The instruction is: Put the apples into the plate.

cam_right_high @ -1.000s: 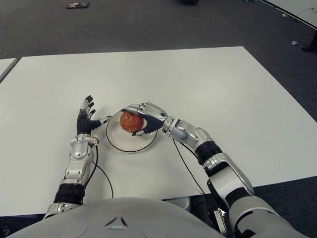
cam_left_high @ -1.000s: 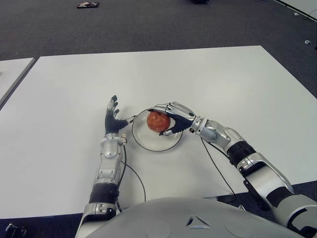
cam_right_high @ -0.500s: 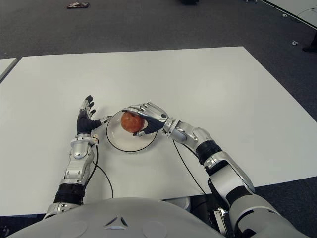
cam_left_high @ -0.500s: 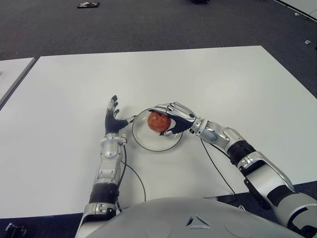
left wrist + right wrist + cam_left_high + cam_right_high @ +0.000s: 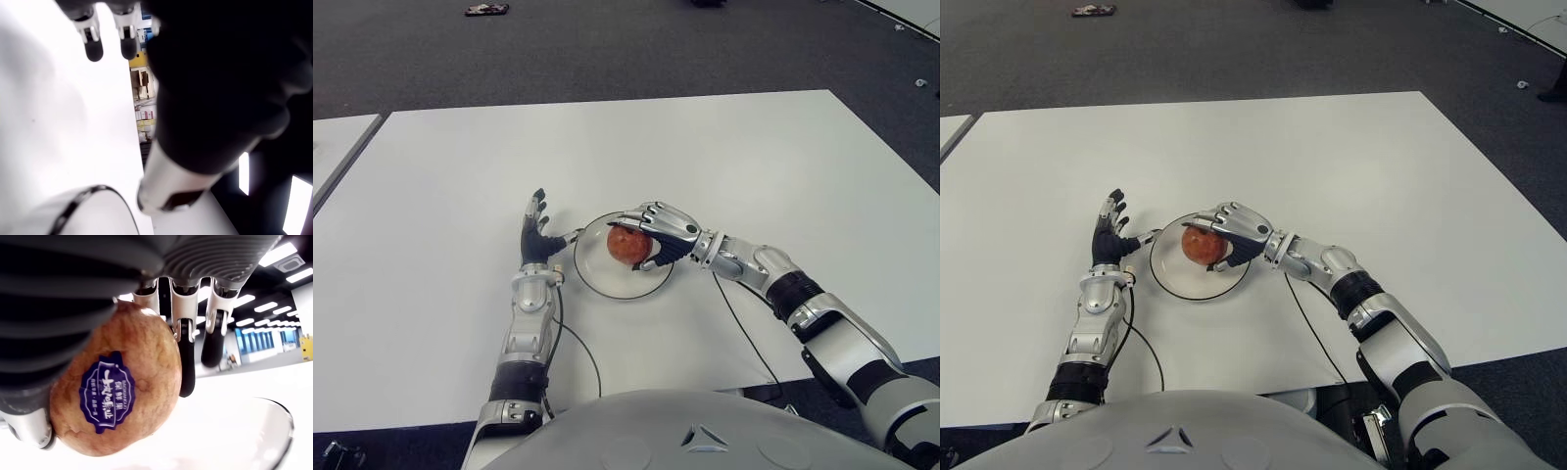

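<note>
A red-brown apple (image 5: 627, 246) with a blue sticker (image 5: 107, 396) sits low over the middle of the white, dark-rimmed plate (image 5: 597, 284). My right hand (image 5: 648, 241) is curled on the apple: the fingers (image 5: 641, 217) arch over its top and the thumb presses its near right side. In the right wrist view one finger (image 5: 186, 357) touches the apple and the others reach past it. Whether the apple touches the plate I cannot tell. My left hand (image 5: 536, 235) shows just left of the plate, fingers spread, holding nothing.
The white table (image 5: 754, 157) stretches wide on all sides of the plate. A black cable (image 5: 582, 348) runs from my left wrist toward the near edge. Another table's corner (image 5: 337, 147) shows at far left. Dark carpet lies beyond, with a small object (image 5: 486, 10) on it.
The apple has sunk slightly lower into the plate with the right hand, whose fingers now arch higher over its top. The left hand has not moved.
</note>
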`<move>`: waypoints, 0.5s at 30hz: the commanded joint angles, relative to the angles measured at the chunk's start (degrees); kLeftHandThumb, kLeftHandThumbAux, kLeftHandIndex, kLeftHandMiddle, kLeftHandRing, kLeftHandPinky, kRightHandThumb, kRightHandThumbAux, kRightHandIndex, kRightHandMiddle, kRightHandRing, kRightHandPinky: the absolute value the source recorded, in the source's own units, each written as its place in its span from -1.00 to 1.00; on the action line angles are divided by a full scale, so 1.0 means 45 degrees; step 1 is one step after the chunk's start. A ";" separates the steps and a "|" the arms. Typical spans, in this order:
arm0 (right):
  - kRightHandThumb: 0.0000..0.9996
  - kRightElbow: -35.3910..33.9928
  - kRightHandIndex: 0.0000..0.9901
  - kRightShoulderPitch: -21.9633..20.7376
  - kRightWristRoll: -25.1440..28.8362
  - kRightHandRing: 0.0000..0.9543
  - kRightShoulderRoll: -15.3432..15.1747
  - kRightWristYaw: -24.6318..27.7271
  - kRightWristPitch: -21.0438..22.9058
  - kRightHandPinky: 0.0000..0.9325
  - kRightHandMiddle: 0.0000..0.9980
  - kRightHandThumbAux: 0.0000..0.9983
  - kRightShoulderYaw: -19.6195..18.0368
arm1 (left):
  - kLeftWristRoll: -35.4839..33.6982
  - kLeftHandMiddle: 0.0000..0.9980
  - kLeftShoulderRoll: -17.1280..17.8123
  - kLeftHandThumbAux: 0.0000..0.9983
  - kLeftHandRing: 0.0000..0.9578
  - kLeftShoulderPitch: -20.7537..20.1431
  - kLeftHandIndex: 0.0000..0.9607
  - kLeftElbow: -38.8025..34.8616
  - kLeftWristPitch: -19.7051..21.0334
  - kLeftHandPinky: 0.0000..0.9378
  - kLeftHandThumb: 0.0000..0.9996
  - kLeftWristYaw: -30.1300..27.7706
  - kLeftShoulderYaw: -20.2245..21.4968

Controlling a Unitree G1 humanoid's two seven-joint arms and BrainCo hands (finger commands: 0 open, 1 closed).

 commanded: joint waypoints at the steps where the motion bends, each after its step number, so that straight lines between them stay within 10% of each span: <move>1: -0.87 -0.0420 -0.80 -0.0172 0.0026 -0.95 -0.0195 0.0880 0.0369 -0.96 -0.89 0.04 0.0154 | -0.0076 -1.00 0.0019 -0.25 -1.00 0.0041 -1.00 0.0026 0.0191 -0.93 -1.00 -0.0105 0.0036; 15: -0.94 -0.0876 -0.99 -0.0154 0.0300 -1.00 -0.0384 0.2031 0.0458 -1.00 -1.00 0.02 0.0166 | -0.0159 -1.00 -0.0023 -0.25 -1.00 0.0043 -1.00 0.0062 0.0006 -0.93 -1.00 -0.0061 0.0045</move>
